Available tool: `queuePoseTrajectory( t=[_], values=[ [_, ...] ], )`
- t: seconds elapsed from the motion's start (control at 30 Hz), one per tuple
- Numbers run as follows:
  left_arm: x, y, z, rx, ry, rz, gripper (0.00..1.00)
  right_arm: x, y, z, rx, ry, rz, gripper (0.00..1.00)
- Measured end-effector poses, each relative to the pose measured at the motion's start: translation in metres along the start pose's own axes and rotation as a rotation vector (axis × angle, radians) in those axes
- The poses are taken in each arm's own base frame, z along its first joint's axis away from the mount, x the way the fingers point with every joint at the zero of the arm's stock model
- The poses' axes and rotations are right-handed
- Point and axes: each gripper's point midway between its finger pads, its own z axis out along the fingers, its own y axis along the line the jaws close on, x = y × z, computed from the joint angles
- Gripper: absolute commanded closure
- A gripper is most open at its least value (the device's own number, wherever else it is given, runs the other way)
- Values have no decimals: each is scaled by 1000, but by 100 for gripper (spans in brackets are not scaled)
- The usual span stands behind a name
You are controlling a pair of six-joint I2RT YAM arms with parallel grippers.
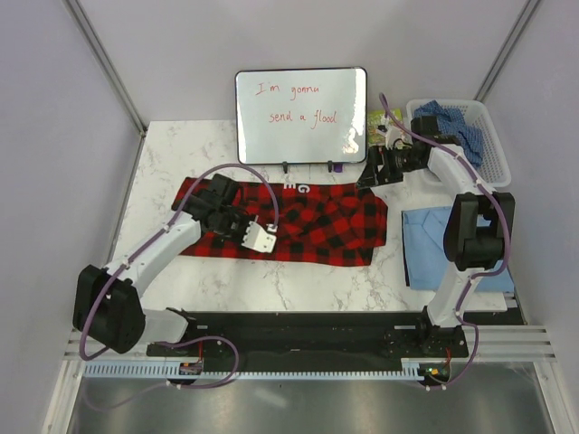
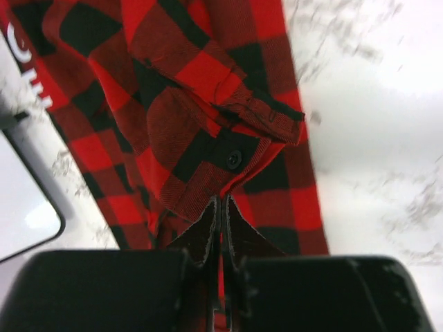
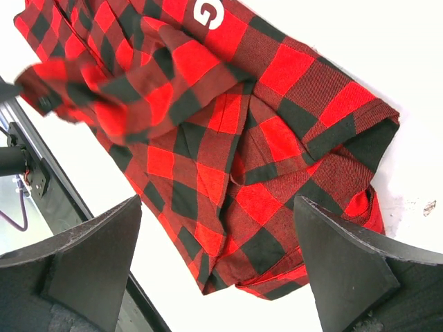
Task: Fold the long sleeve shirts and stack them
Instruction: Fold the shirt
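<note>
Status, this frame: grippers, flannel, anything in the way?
Left gripper shut on flannel cuff. Right gripper open, over flannel's right end. Whiteboard stands just behind flannel; blue shirt flat at right.

The table (image 1: 163, 172) has a white top with grey marble veining. A red-and-black checked flannel shirt (image 1: 326, 221) lies spread across its middle, with white lettering at the far edge. Just to the right, with a narrow strip of bare top between them, lies a flat light blue shirt (image 1: 423, 244), partly hidden. A whiteboard (image 1: 301, 113) with red handwriting stands on small feet at the back, close behind the flannel. A green packet (image 1: 378, 122) sits beside it, and a white plastic basket (image 1: 493, 136) fills the back right corner. A black base plate (image 1: 308, 330) runs along the near edge.
</note>
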Motion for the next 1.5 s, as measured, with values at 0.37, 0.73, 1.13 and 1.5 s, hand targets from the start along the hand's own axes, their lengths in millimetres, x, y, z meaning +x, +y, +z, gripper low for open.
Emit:
queuePoseTrajectory(
  t=[0.37,0.73,1.13,1.5],
  values=[
    [35,6,-27,-31,46,181,98,6,6,14,-12,36,-19,2],
    [80,-2,-61,-30,95,133,98,13,6,19,19,74,-55,3],
    [130,-12,-80,-33,131,-42,98,18,10,24,26,104,-86,4],
    [161,-10,-60,-32,101,-115,98,21,12,26,31,117,-94,5]
  ],
)
